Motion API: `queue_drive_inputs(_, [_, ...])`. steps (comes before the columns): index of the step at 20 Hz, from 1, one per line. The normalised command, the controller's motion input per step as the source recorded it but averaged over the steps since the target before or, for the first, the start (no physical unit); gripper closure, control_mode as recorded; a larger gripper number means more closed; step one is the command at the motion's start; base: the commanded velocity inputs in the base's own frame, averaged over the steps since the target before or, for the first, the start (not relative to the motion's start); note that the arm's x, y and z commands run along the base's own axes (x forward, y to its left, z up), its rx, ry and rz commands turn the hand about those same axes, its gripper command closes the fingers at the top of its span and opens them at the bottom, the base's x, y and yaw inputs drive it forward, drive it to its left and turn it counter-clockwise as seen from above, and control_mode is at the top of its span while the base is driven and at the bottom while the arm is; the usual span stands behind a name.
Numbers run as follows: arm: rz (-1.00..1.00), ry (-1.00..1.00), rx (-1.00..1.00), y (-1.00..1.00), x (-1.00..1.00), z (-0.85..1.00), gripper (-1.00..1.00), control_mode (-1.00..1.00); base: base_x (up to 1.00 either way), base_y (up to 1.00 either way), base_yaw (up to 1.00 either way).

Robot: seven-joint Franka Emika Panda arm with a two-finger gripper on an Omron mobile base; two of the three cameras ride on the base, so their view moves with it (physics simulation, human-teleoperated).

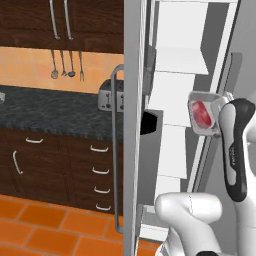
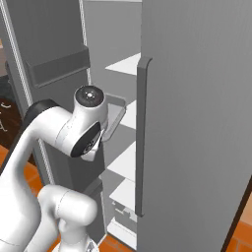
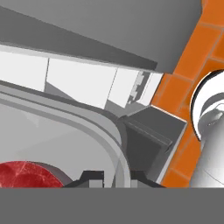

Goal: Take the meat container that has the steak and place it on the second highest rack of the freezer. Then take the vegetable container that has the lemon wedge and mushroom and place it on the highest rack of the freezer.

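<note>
On the left stood a dark stone counter (image 1: 50, 107) with a silver toaster (image 1: 110, 95); right of it the tall grey freezer (image 1: 131, 125) hung open, its white shelves (image 1: 177, 62) stacked inside. Farther right, the white arm's gripper (image 3: 117, 177) was closed tight on the rim of the small grey oblong meat tray (image 1: 204, 114), carried tipped steeply toward the camera. The red-pink oval steak (image 1: 201, 114) lay inside, level with and just outside the middle shelves, so the second-highest rack lay up and inward.

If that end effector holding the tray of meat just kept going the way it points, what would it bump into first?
Probably the freezer's white shelves. The end effector, shut on the meat container's rim with the steak inside, points toward them in the hand view; depth is unclear.
</note>
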Motion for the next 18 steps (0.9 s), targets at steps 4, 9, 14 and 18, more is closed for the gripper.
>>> queue_drive_inputs(4, [0.05, 0.00, 0.00, 0.17, 0.41, 0.00, 1.00, -1.00, 0.00, 0.00, 0.00])
queue_drive_inputs(9, [0.01, 0.00, 0.00, 0.00, 0.31, -0.09, 1.00, -1.00, 0.00, 0.00, 0.00])
queue_drive_inputs(14, [0.00, 0.00, 0.00, -0.04, 0.34, -0.36, 1.00, -1.00, 0.00, 0.00, 0.00])
queue_drive_inputs(18, [0.00, 0.00, 0.00, -0.19, 0.16, -0.15, 1.00, -1.00, 0.00, 0.00, 0.00])
